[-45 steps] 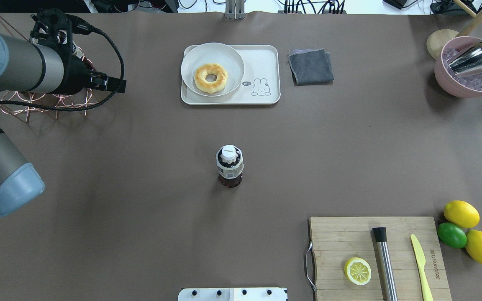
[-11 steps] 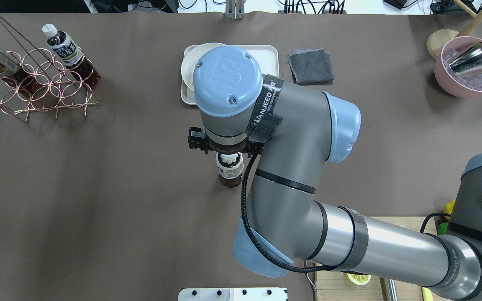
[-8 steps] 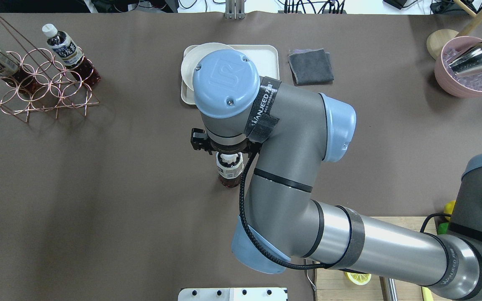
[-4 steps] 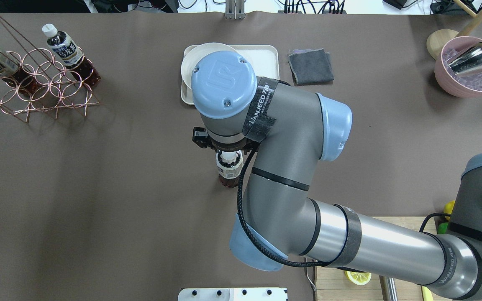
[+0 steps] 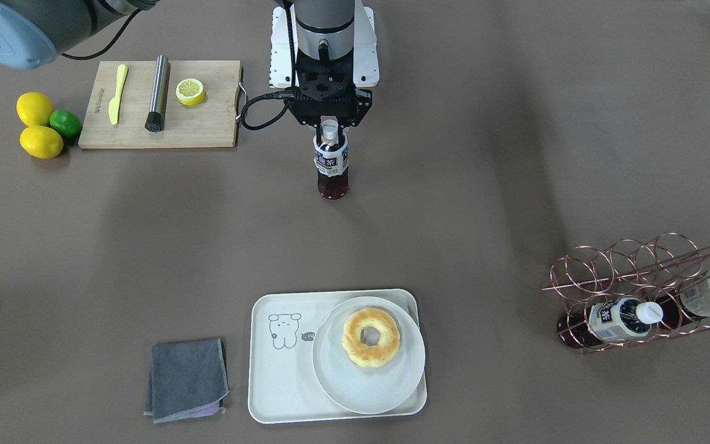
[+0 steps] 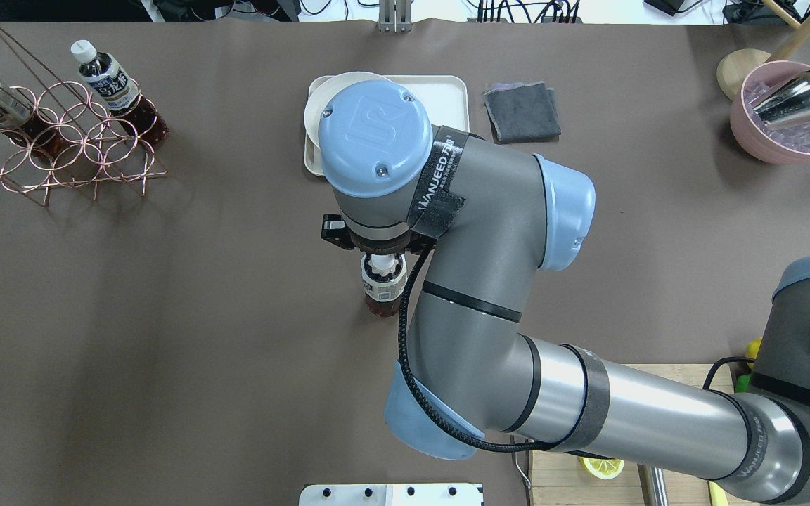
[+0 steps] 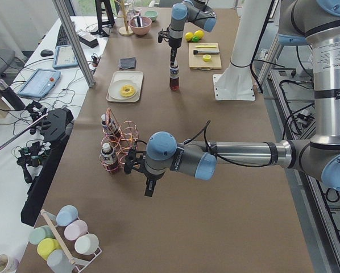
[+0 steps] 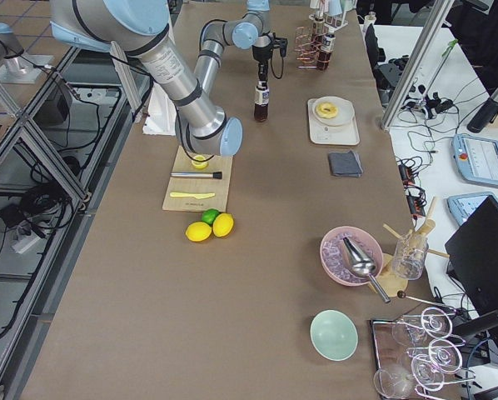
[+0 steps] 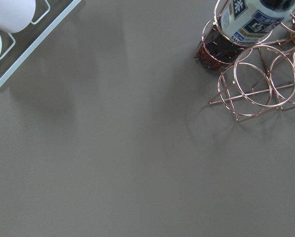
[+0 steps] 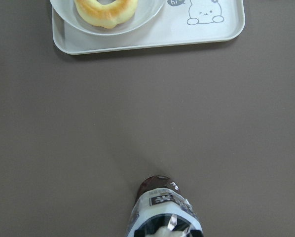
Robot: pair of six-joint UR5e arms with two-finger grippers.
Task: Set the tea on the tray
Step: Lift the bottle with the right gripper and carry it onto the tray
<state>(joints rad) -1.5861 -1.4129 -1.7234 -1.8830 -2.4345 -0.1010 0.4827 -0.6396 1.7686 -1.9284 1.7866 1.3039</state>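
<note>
The tea (image 5: 332, 163) stands upright at the table's middle, a small bottle of dark reddish-brown drink with a white cap and a white and dark-blue label. It also shows in the overhead view (image 6: 382, 284) and at the bottom of the right wrist view (image 10: 162, 212). My right gripper (image 5: 329, 126) comes straight down on it, its fingers shut on the neck at the cap. The cream tray (image 5: 281, 370) with the bear drawing lies well beyond the bottle (image 10: 211, 37). My left gripper (image 7: 149, 186) hangs beside the copper rack; I cannot tell if it is open or shut.
A round plate with a doughnut (image 5: 370, 337) fills one half of the tray. A grey cloth (image 5: 187, 379) lies beside it. A copper rack (image 5: 632, 296) holds two more bottles. A cutting board (image 5: 161, 105), lemons (image 5: 40, 126) and a pink bowl (image 6: 792, 116) stand on the robot's right side.
The left arm has left the overhead view and the right arm has come in over the tea and lowered onto it. In the last half second the bottle shifted slightly.
</note>
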